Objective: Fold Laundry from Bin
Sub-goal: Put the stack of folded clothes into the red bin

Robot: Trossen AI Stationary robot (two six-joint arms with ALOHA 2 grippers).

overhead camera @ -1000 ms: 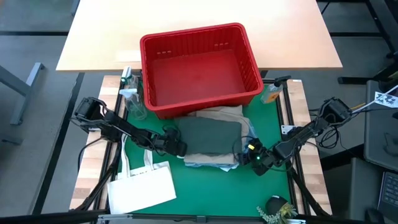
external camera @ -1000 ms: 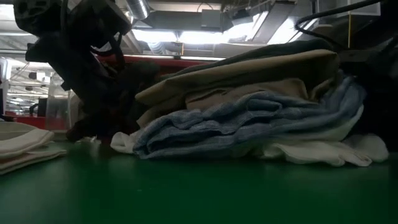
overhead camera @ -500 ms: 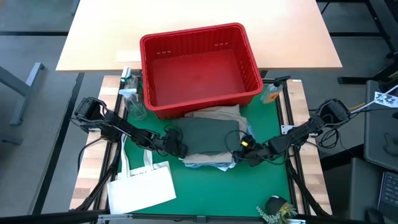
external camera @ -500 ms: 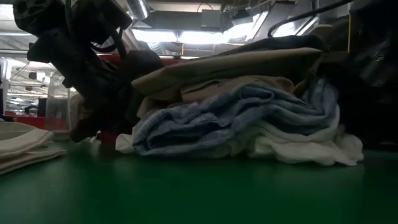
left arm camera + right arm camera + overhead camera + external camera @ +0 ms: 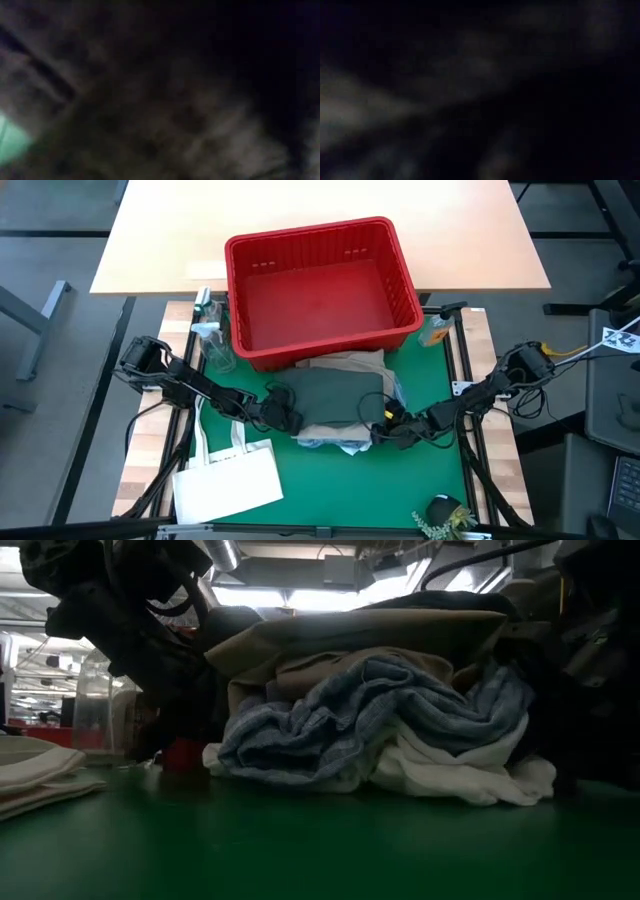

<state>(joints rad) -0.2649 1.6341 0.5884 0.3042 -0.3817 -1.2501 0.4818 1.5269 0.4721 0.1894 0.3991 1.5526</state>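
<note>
The laundry is a folded stack on the green mat (image 5: 430, 470), just in front of the red bin (image 5: 310, 235). A dark green piece (image 5: 340, 395) lies on top, with beige (image 5: 350, 635) below it. Blue-and-white striped cloth (image 5: 340, 720) and white cloth (image 5: 450, 770) are at the bottom. My left gripper (image 5: 288, 418) is shut at the stack's left side. My right gripper (image 5: 383, 430) is against the stack's right side, its tip lost in the cloth. Both wrist views show mostly dark cloth close up. My left gripper meets the stack's left side (image 5: 300, 416), slanting down from the table's left. Its fingertips are buried in the cloth, so which layers it has cannot be told. The stack rests on the mat.
A flat white tote bag (image 5: 228, 480) lies at the near left, beside my left arm. A clear bottle (image 5: 212, 345) stands left of the bin and an orange thing (image 5: 436, 332) to its right. A dark object with a sprig (image 5: 447, 512) sits at the near right. The bin holds nothing.
My right gripper has gone toward the table's left and a little down, into the stack's right side. The striped and white bottom layers have been pushed leftward and bunched into humps. The stack is now narrower, and its top pieces have also shifted a little leftward.
</note>
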